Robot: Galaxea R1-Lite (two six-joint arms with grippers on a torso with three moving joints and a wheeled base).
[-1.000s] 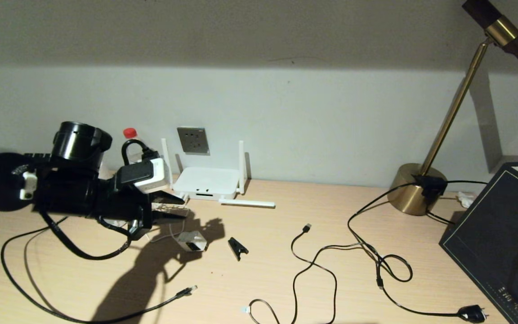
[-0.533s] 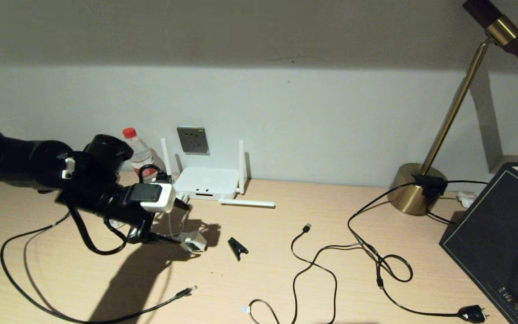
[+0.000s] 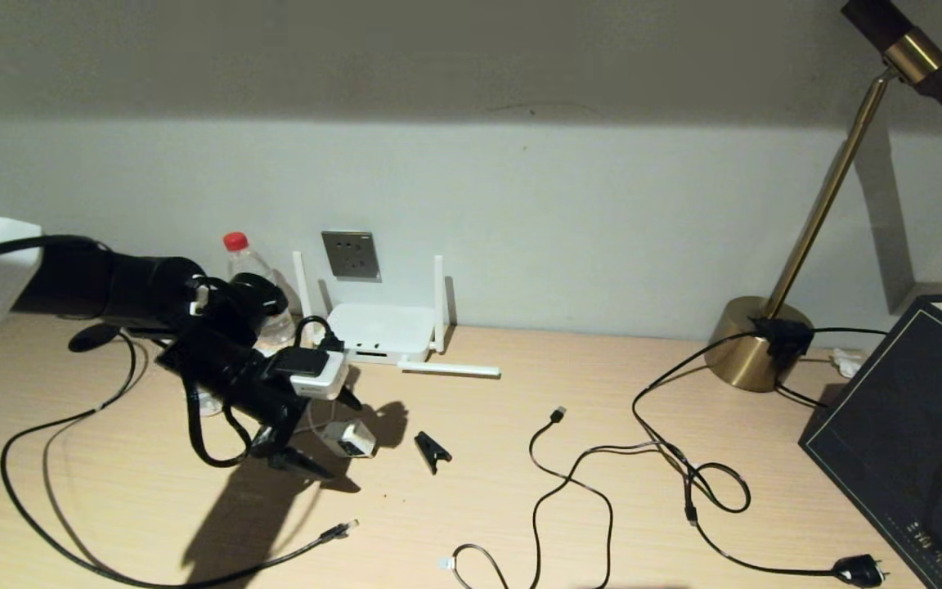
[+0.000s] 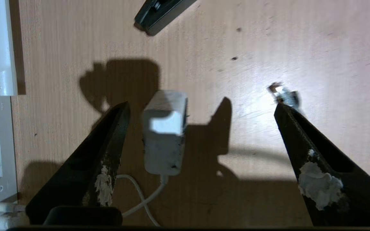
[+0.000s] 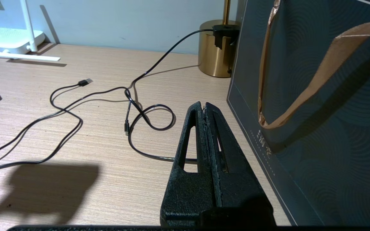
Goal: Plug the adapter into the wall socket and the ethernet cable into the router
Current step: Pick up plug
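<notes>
while the left gripper (image 3: 320, 438) hangs low over the wooden desk (image 3: 520, 458) with its jaws spread wide, the adapter (image 3: 349, 438) lies on the desk between the two black fingers (image 4: 108, 150), nearer one of them and touching neither as far as the left wrist view shows. its thin white cord (image 4: 140, 195) curls away from its end toward the gripper body. the fingers carry patches of white residue.

behind the adapter, the router (image 3: 379, 333) sits against the wall with two antennas upright and one lying flat on the desk, its dark ports facing the robot. the wall socket (image 3: 351, 254) is mounted just above it, with nothing plugged in. a clear bottle with a red cap (image 3: 252, 282) stands to the router's left, partly behind the left arm.

the ethernet cable (image 3: 46, 507) loops across the near left of the desk, and its connector tip (image 3: 345, 527) lies free, apart from the router. a small black clip (image 3: 432, 451) rests just right of the adapter. a thinner black usb cable (image 3: 569, 483) winds over the middle of the desk toward the brass lamp base (image 3: 753, 339).

the right gripper (image 5: 205, 112) is parked at the right side beside a dark paper bag (image 5: 316, 96), its jaws pressed together and holding nothing.
</notes>
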